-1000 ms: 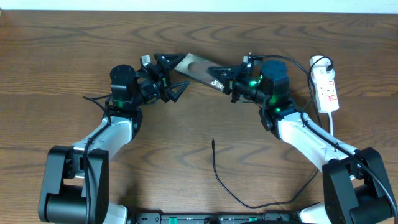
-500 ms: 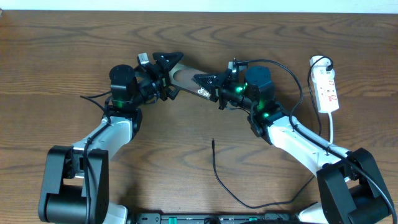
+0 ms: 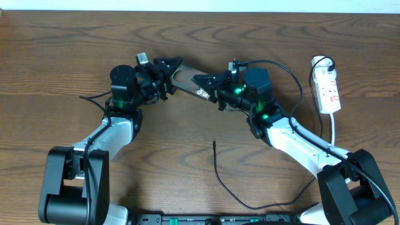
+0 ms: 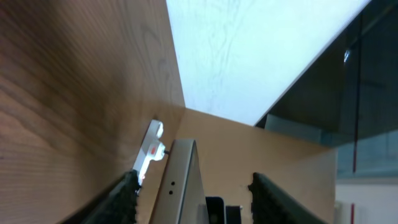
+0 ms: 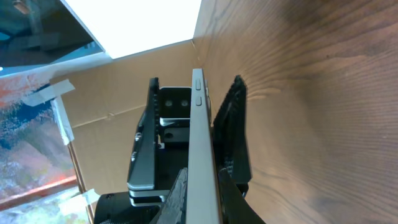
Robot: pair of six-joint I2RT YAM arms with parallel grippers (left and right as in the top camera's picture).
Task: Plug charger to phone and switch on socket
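Now that the right fingers (image 5: pixel 233 124), clamped on the phone (image 3: pixel 187 77), have carried it left between the left fingers (image 4: pixel 127 193), which stand apart, the charger (image 3: pixel 217 169) lies untouched on the counter (image 3: pixel 62 50), so a handover seems next.

**Setting:** robotics test bench in a lab-type room.

**Evidence:**
- Wood-grain desk (image 3: pixel 200 37) with two arms based at its near edge: left arm (image 3: pixel 106 134) and right arm (image 3: pixel 300 140).
- Ahead of the left end effector (image 4: pixel 193 180): white wall (image 4: pixel 249 50), tan board (image 4: pixel 273 149), dark glazed partition (image 4: pixel 367 93).
- Ahead and to the left of the right end effector (image 5: pixel 195 81): strips of pale tape (image 5: pixel 53 93) on tan board, and a colourful smeared surface (image 5: pixel 25 155) of unclear nature.
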